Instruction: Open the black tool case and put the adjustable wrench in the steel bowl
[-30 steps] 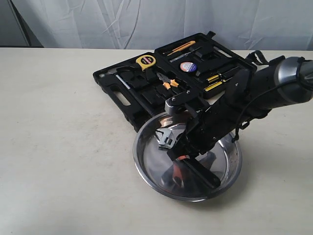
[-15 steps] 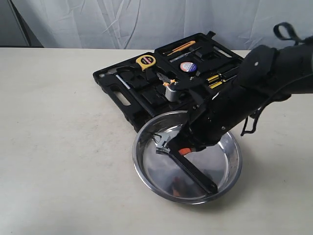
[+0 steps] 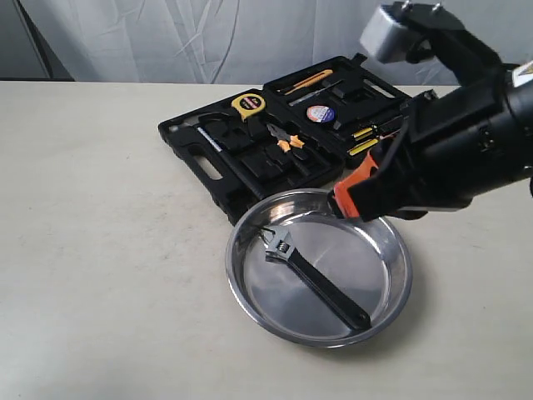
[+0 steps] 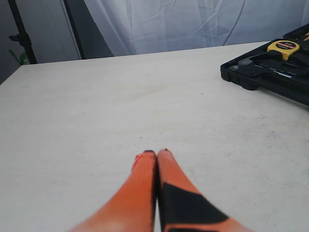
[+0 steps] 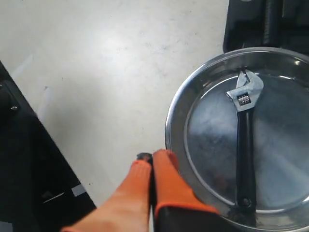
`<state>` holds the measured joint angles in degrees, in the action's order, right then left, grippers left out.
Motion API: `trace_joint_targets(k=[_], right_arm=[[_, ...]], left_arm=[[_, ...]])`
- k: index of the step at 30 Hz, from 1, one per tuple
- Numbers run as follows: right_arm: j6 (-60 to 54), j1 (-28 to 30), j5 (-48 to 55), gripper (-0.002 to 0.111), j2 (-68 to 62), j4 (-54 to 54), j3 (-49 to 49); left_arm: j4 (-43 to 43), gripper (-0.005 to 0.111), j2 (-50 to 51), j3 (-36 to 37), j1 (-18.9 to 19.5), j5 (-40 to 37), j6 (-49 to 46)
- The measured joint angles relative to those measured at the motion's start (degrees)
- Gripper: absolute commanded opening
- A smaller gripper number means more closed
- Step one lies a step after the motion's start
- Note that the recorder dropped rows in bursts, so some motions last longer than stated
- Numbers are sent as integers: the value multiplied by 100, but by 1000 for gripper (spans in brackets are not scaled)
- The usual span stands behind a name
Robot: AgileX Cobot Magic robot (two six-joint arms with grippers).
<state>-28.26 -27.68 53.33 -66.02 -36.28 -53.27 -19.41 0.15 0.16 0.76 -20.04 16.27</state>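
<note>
Adjustable wrench [image 3: 316,282]: lies flat in the steel bowl [image 3: 231,265], silver head toward the black tool case [image 3: 208,162], free of any grip.
Case: open, both halves flat on the surface [image 3: 100,250], just behind the bowl.
Right gripper [image 3: 343,198]: half a second ago low over the wrench, now lifted above the bowl's rim, fingers together, empty.
Left gripper [image 4: 156,157]: fingers together, over bare surface.
Judgement: placement looks complete.
</note>
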Motion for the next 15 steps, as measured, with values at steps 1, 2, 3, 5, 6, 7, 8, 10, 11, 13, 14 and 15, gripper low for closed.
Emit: trace_joint_targets(k=[1, 2, 3, 5, 6, 7, 8, 10, 11, 13, 14, 15], right_arm=[[0, 0, 0, -1, 79, 0, 0], [0, 0, 9, -1, 199, -12, 0], [-18, 0, -40, -1, 306, 22, 0], [-18, 0, -498, -1, 583, 232, 23], [-18, 0, -789, -1, 749, 288, 86], [-18, 51, -1357, -1, 1221, 314, 354], [-18, 119, -1667, -1, 1512, 287, 556], [-18, 495, -2307, -1, 2455, 122, 1270], [-18, 806, -2513, -1, 3096, 39, 1756], [-43, 1128, -2595, -1, 3720, 14, 2250], [-74, 1300, -2597, -1, 4040, -9, 2473], [-103, 1462, -2606, -1, 4348, -9, 2637]], left_arm=[[0, 0, 0, 0, 0, 0, 0], [0, 0, 0, 0, 0, 0, 0], [0, 0, 0, 0, 0, 0, 0], [0, 0, 0, 0, 0, 0, 0], [0, 0, 0, 0, 0, 0, 0], [0, 0, 0, 0, 0, 0, 0], [0, 0, 0, 0, 0, 0, 0], [0, 0, 0, 0, 0, 0, 0], [0, 0, 0, 0, 0, 0, 0], [0, 0, 0, 0, 0, 0, 0], [0, 0, 0, 0, 0, 0, 0], [0, 0, 0, 0, 0, 0, 0]])
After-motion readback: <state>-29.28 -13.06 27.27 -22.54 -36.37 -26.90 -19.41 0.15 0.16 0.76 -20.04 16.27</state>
